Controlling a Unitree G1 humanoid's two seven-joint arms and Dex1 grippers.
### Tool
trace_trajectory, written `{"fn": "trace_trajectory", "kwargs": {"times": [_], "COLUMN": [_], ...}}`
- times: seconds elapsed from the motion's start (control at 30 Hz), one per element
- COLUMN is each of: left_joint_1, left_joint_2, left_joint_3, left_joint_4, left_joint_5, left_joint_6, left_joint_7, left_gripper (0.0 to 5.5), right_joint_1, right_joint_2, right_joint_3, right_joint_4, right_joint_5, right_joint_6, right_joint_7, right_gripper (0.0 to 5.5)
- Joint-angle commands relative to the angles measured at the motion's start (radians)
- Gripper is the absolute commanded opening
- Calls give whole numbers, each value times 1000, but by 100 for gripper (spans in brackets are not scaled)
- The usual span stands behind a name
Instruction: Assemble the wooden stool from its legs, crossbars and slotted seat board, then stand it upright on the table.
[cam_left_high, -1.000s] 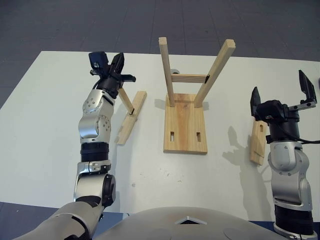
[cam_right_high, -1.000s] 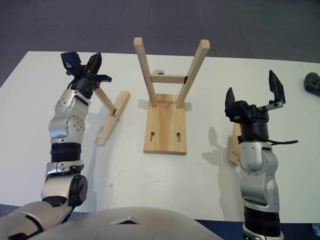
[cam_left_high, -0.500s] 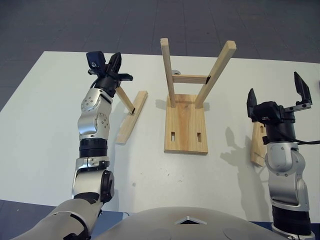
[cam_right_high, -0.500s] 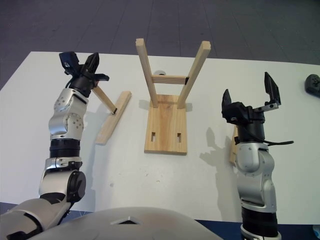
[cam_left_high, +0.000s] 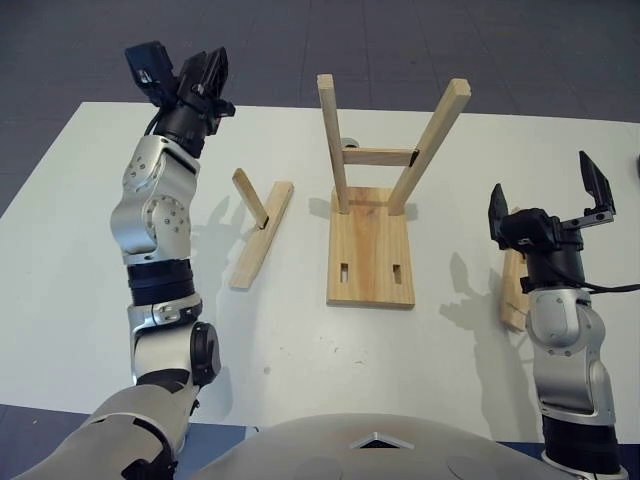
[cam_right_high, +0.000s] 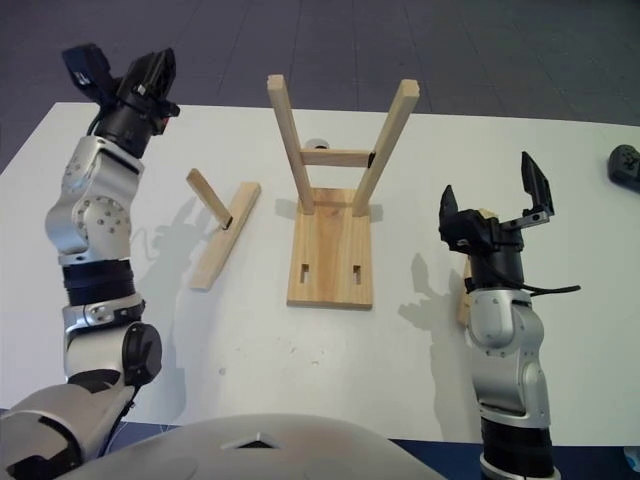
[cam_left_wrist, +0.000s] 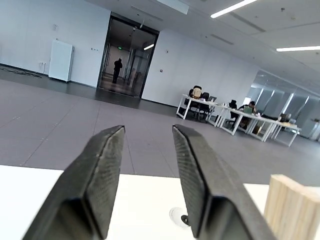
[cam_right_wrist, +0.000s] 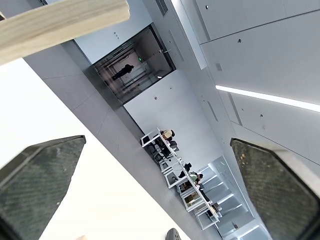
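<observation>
Faces the slotted seat board (cam_left_high: 370, 258), flat at the middle of the white worktop (cam_left_high: 90, 260). Has two legs (cam_left_high: 333, 140) planted in the board's far end, rising slightly splayed, with a crossbar (cam_left_high: 380, 157) joining them partway up and two slots open at the near end.

Holds the left gripper (cam_left_high: 200, 70) raised high over the far left part of the worktop, fingers spread and grasping nothing, well apart from every wooden piece. Has a loose leg (cam_left_high: 260, 238) flat on the worktop to the left of the board, a short crossbar (cam_left_high: 250, 195) sticking up from it at a slant.

Holds the right gripper (cam_left_high: 542, 178) up at the right side, released, fingers wide apart, pointing forward, empty. Has a second loose leg (cam_left_high: 512, 295) flat on the worktop just behind that arm, partly hidden by it, well to the right of the board.
</observation>
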Motion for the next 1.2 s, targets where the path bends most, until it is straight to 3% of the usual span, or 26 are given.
{"fn": "trace_trajectory", "kwargs": {"times": [0.03, 0.13, 0.23, 0.43, 0.6, 0.83, 1.2], "left_joint_1": [114, 142, 240, 406, 415, 395, 377], "left_joint_2": [100, 140, 213, 327, 329, 323, 291], "left_joint_3": [119, 216, 192, -11, -171, -307, -364], "left_joint_4": [-110, -149, -178, -194, -245, -177, -135], "left_joint_5": [-136, -355, -416, -250, -144, 39, 116], "left_joint_6": [190, 387, 529, 542, 509, 448, 474], "left_joint_7": [-24, -55, -106, -163, -173, -130, -151], "left_gripper": [263, 312, 361, 459, 537, 537, 346], "right_joint_1": [63, 115, 143, 166, 168, 155, 132], "right_joint_2": [3, 20, 21, 29, 32, 30, 28], "right_joint_3": [-40, -51, -66, -81, -79, -78, -69], "right_joint_4": [-5, -28, -36, -55, -58, -61, -57], "right_joint_5": [0, -6, -3, -5, -5, -4, -7], "right_joint_6": [-2, -4, -7, -1, 0, 4, 7], "right_joint_7": [-14, -27, -35, -39, -37, -30, -22], "right_gripper": [540, 540, 540, 540, 540, 540, 540]}}
